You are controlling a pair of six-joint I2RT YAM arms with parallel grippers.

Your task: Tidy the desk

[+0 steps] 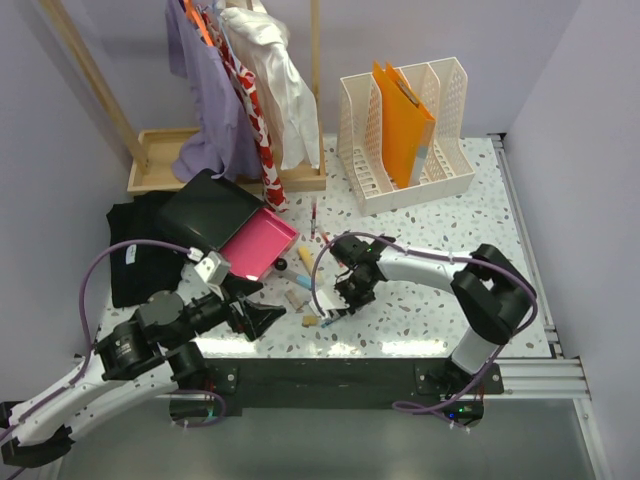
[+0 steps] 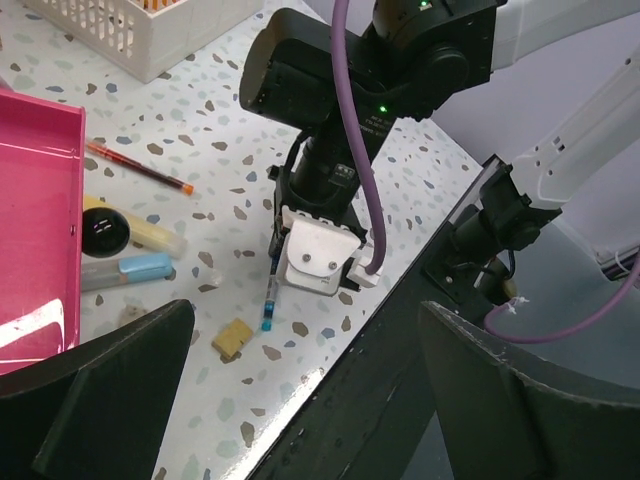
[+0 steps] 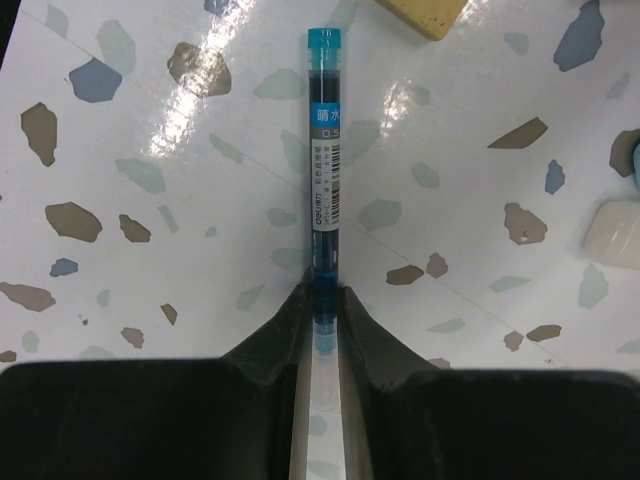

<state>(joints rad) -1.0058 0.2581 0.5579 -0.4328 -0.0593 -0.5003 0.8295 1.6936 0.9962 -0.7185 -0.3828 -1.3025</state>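
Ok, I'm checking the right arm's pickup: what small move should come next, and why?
Probably lift the right gripper straight up a little. It looks closed on one end of the blue pen, which lies flat on the desk. Raising it would clear the small yellow block nearby before carrying it anywhere.

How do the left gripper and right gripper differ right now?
The left gripper stands wide open; the right gripper is closed narrow. The left gripper holds nothing; the right gripper pinches one end of a blue pen. Both are black-fingered and near the front edge of the desk, but only the right one is low.
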